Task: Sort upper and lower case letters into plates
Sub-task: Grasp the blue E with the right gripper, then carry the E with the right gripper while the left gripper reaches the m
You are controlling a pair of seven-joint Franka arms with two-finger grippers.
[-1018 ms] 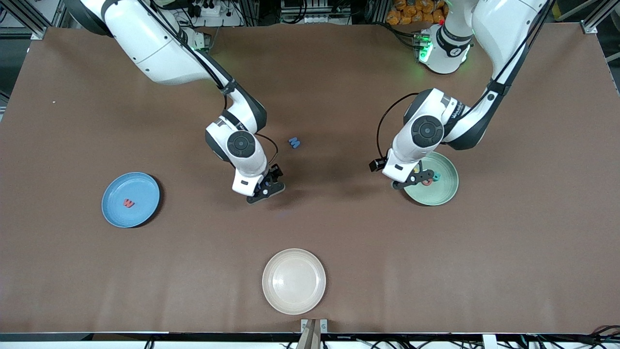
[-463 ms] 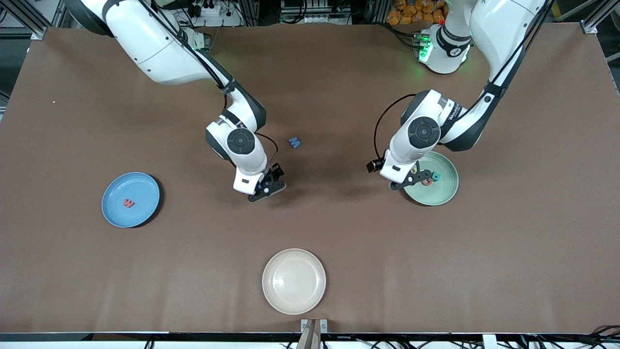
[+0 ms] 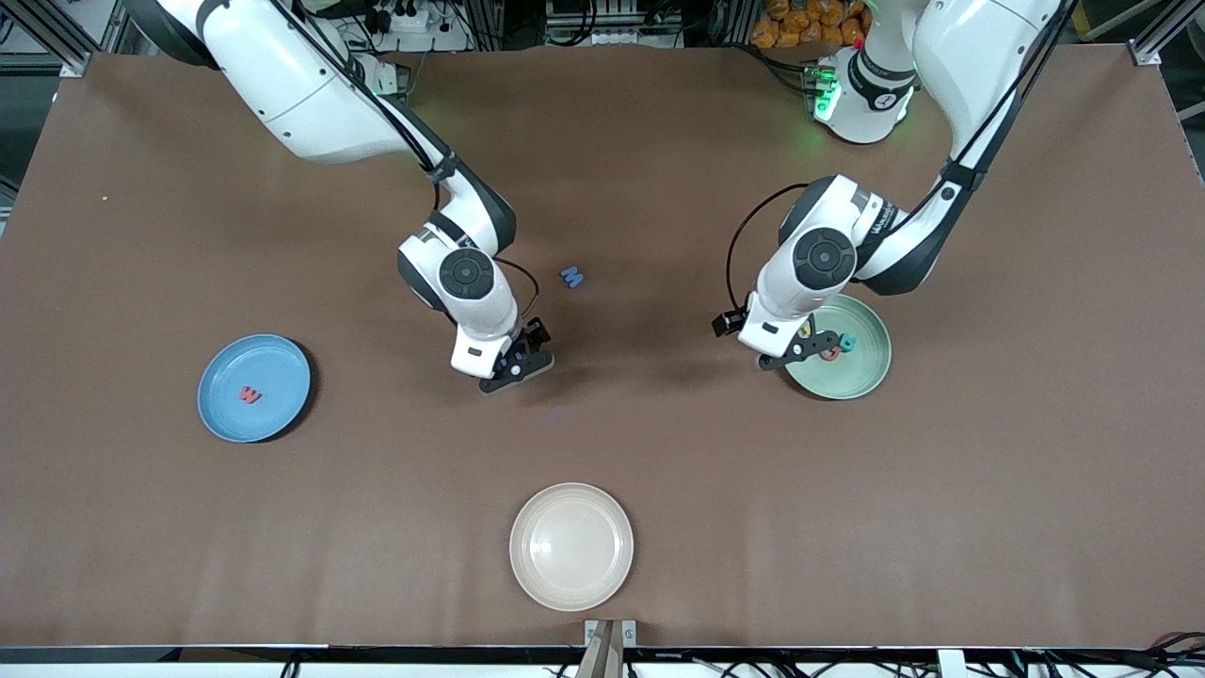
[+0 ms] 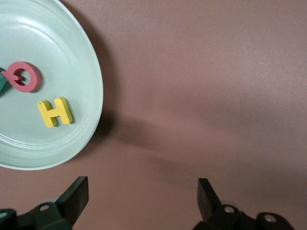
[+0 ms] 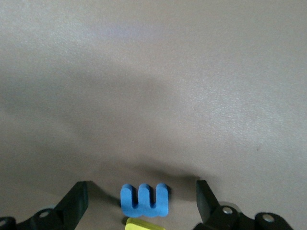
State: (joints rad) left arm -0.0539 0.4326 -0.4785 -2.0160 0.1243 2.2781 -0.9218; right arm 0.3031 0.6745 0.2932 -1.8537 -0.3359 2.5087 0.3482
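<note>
The bright blue plate (image 3: 254,388) lies toward the right arm's end and holds a red letter (image 3: 249,395). The mint green plate (image 3: 855,369) lies toward the left arm's end. In the left wrist view it (image 4: 91,72) holds a red round letter (image 4: 24,76), a yellow H (image 4: 55,111) and a teal letter (image 4: 2,82). My left gripper (image 3: 798,350) (image 4: 142,189) is open and empty over bare table beside that plate's rim. My right gripper (image 3: 513,365) (image 5: 141,191) is open, low over the table, with a blue letter (image 5: 144,200) between its fingers and a yellow letter (image 5: 145,224) next to it. Another blue letter (image 3: 571,277) lies mid-table.
A cream-white plate (image 3: 571,546) with nothing in it lies near the table's front edge, nearer to the front camera than both grippers. The brown table (image 3: 602,443) is otherwise bare between the plates.
My left gripper has stayed beside the mint plate. The right gripper has barely moved. No letter has moved.
</note>
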